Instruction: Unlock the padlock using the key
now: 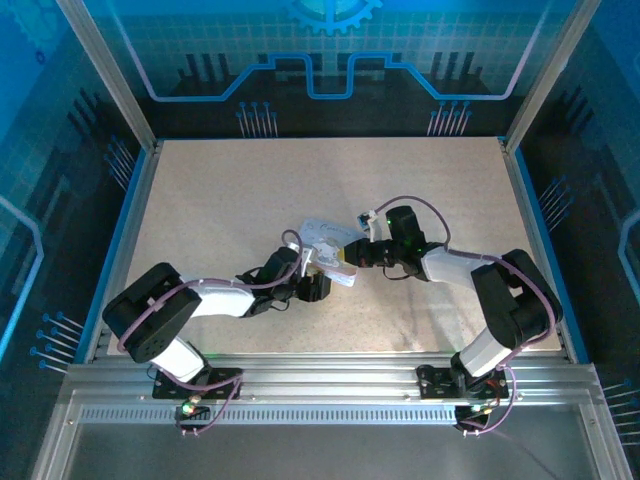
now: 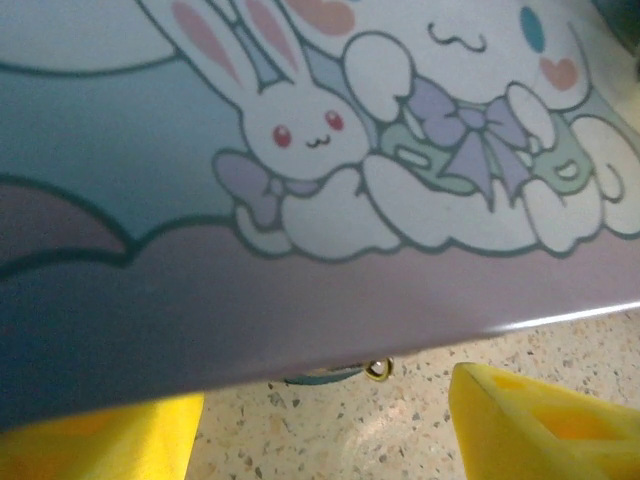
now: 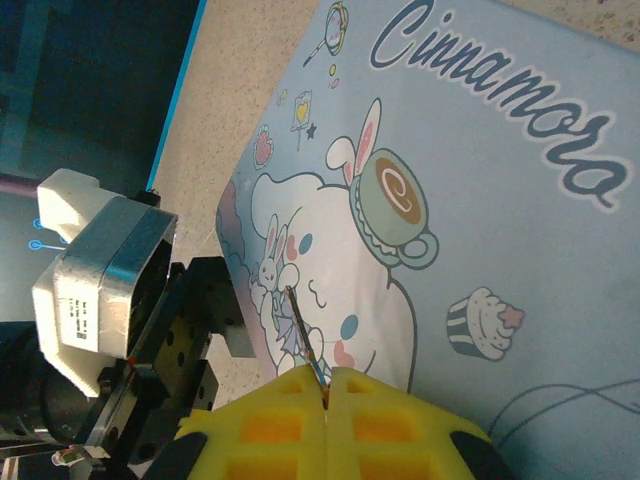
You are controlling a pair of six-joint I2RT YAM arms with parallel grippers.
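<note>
My right gripper (image 3: 327, 385) is shut on the key (image 3: 303, 330), a thin dark sliver that sticks out of the yellow pads over the lilac cartoon tin (image 3: 480, 200). In the left wrist view a teal sliver with a small brassy ring, the padlock (image 2: 330, 377), peeks from under the tin's near edge (image 2: 300, 320), mostly hidden. My left gripper (image 2: 325, 425) stands open, its yellow pads (image 2: 540, 420) apart with bare table between them, just short of the padlock. From above, both grippers (image 1: 338, 270) (image 1: 354, 250) meet at the tin (image 1: 322, 232).
The tin lies mid-table on the speckled top (image 1: 250, 190). The left arm's black wrist and white camera block (image 3: 95, 270) sit close beside the right gripper. Blue rails and panel walls ring the table (image 1: 135, 200).
</note>
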